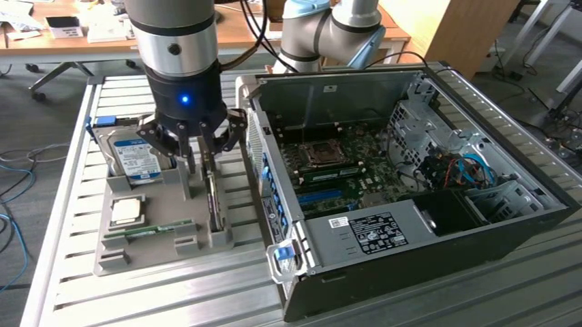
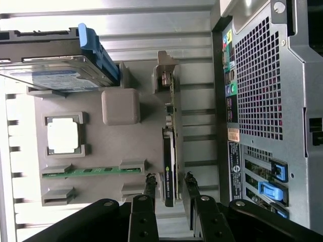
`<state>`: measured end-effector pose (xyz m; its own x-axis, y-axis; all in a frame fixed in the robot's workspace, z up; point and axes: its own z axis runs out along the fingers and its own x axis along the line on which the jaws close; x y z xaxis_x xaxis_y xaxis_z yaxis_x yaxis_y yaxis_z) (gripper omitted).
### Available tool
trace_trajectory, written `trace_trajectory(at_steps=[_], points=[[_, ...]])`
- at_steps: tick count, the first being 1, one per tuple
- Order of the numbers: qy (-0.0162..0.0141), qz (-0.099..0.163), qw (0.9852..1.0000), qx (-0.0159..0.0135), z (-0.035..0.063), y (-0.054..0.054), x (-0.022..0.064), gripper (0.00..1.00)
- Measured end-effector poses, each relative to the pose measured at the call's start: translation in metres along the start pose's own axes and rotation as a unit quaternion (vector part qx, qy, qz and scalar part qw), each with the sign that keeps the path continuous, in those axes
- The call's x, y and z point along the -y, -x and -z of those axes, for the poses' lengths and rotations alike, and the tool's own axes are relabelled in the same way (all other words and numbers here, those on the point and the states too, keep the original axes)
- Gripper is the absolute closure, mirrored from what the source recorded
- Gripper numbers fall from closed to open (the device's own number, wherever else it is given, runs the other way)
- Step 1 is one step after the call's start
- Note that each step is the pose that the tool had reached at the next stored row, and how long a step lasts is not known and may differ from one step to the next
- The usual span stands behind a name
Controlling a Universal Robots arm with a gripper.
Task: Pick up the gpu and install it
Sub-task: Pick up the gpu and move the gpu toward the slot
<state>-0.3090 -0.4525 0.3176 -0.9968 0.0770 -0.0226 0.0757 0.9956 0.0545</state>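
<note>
A wooden desk (image 1: 232,34) stands behind the slatted metal table (image 1: 509,293).

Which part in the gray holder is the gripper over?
The gpu, the thin dark card standing on edge beside the case: the gripper straddles it. Hard drive, processor and memory stick sit apart.

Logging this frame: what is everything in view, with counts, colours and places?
gpu: one, dark, on edge in the holder, between the gripper's fingers
hard drive: one, silver with blue label, standing in the holder
processor chip: one, silver, flat on the holder
memory stick: one, green, lying in the holder
holder: one, grey, on the table, exterior view's left
computer case: one, black, side open, exterior view's right
table: one, silvery slats, under everything
gripper: one, black, open, straddling the gpu
arm: one, silver and black, above the holder
</note>
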Motion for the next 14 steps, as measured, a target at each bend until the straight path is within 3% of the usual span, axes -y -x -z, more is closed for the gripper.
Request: trace_trajectory(at_steps=[14], points=[[0.0, 0.0, 1.0, 0.0, -0.0017, 0.0, 0.0001, 0.64]])
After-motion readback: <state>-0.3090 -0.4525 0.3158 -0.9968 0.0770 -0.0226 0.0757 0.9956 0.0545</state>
